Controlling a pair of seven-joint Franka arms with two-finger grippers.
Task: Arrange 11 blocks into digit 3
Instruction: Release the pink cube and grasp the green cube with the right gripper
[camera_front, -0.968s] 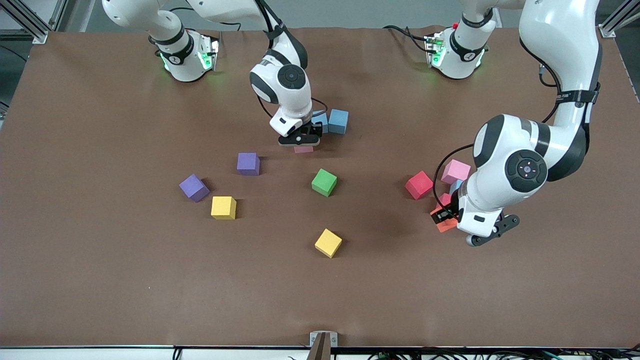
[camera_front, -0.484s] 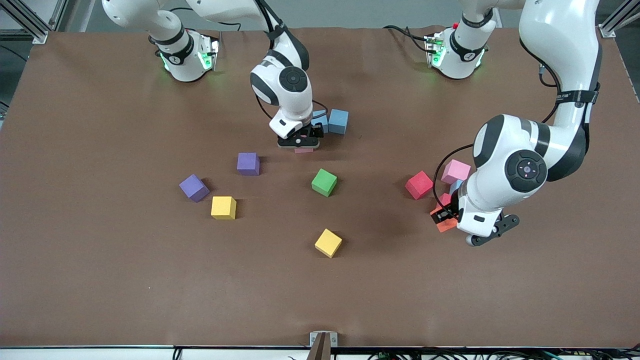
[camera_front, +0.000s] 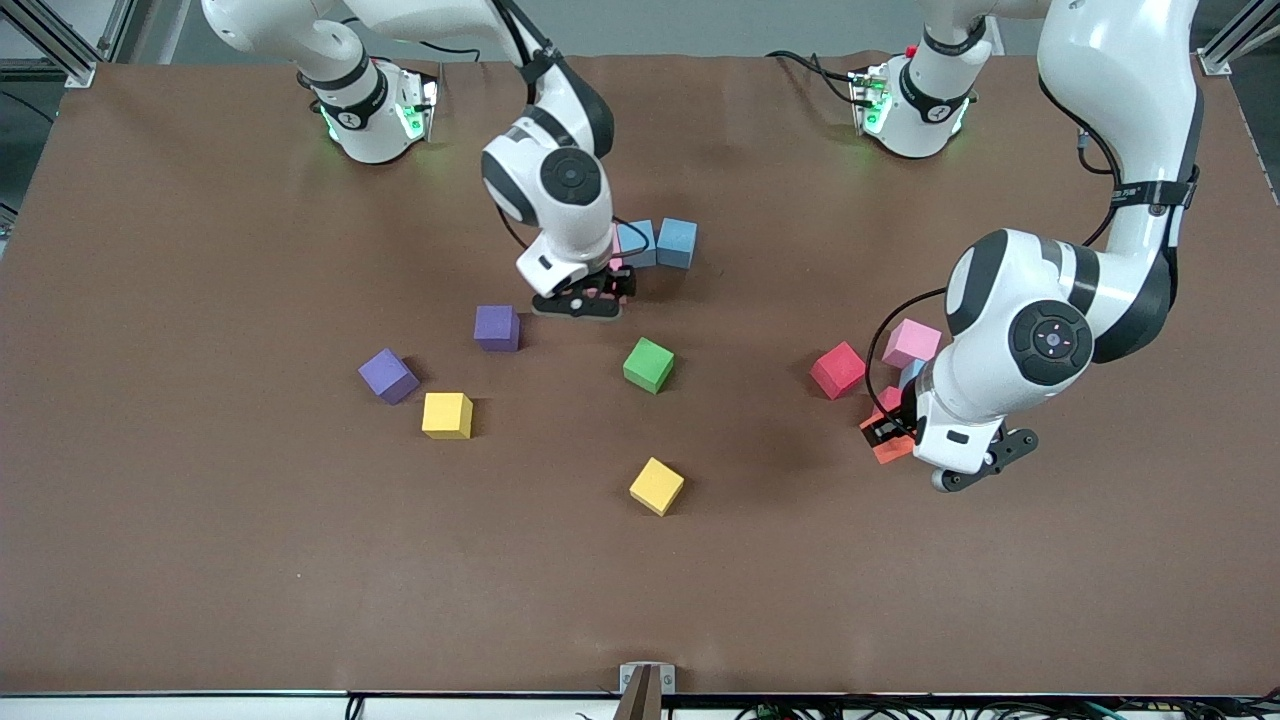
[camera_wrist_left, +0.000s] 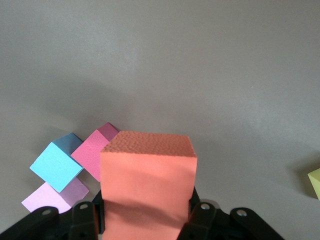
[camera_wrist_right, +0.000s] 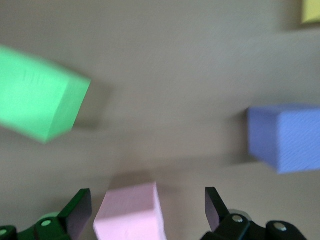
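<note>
Fingers of the right gripper (camera_wrist_right: 147, 210) stood wide apart well above the pink block (camera_wrist_right: 131, 212) on the worktop (camera_front: 200, 560) beside two light blue blocks (camera_front: 657, 243) — released, I judge. Left gripper (camera_wrist_left: 147, 217) pinched the orange block (camera_wrist_left: 147, 175) over the worktop, ready to be placed.

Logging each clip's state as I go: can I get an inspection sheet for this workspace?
Surface: brown table, bare between cubes.
Job's things: two blue cubes side by side, pink cube beside them; purple cubes, green cube, red cube scattered.
Clutter: two yellow cubes.
Hands: left hand shut on orange cube; right hand open over the pink cube.
Cables: black, on arms.
Surroundings: grey floor, metal frame parts.
</note>
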